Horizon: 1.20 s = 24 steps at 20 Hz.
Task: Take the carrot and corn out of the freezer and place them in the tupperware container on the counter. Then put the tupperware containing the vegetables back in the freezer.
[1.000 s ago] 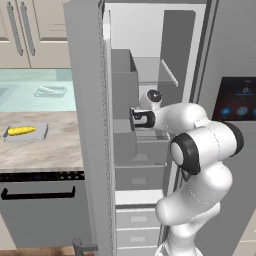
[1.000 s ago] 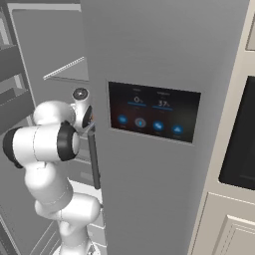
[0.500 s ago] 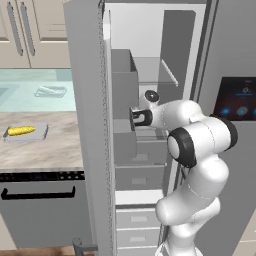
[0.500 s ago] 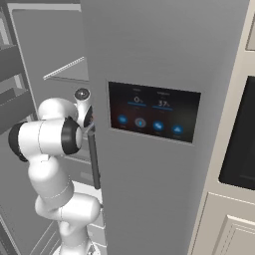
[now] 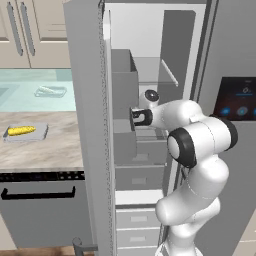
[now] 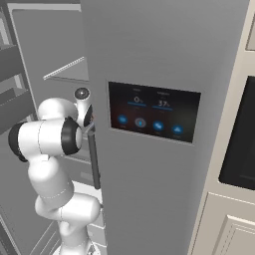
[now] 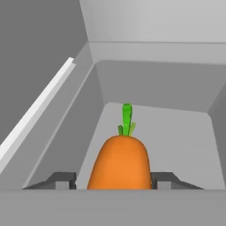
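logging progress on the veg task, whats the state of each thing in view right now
freezer: door open, arm reaching inside
carrot: in a freezer door bin, between the gripper's fingertips
gripper: jaws either side of the carrot, grip not confirmed
corn: lying in the tupperware container
tupperware container: on the counter, holding the corn

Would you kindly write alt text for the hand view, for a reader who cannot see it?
An orange carrot with a short green stalk sits close up between the two dark fingertips of the pincer, one on each side of it. Around it rise the plain grey walls of a freezer compartment.
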Motion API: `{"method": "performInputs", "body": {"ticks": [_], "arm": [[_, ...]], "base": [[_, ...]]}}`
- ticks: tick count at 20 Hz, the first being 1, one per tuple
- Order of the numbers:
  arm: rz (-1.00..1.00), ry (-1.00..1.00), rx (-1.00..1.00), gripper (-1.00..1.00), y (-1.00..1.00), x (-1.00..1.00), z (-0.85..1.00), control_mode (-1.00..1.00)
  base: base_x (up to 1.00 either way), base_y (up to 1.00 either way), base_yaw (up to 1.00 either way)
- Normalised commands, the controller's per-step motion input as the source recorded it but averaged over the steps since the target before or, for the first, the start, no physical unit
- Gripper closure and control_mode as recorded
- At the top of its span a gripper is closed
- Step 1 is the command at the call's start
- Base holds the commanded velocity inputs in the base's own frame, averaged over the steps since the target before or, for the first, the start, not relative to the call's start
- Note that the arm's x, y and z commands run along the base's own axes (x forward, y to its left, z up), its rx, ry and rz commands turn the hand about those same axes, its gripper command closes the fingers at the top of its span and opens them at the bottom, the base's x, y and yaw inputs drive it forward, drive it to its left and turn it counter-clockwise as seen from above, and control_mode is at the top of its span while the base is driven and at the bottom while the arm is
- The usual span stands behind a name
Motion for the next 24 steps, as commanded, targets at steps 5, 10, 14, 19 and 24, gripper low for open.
{"method": "performInputs", "body": {"ticks": [5,10,14,19,24], "arm": [[0.0,0.0,0.0,1.0,0.0,0.0,0.0,-1.0],[0.0,0.01,-0.04,1.0,0.0,0.0,-0.23,-1.0],[0.0,0.03,-0.04,1.0,0.0,0.0,-0.3,-1.0],[0.0,-0.01,-0.01,1.0,0.0,-0.01,-0.04,-1.0],[-0.01,-0.09,0.0,1.0,0.0,-0.34,0.0,-1.0]], "base": [[0.0,0.0,0.0],[0.0,0.0,0.0],[0.0,0.0,0.0],[0.0,0.0,0.0],[0.0,0.0,0.0]]}}
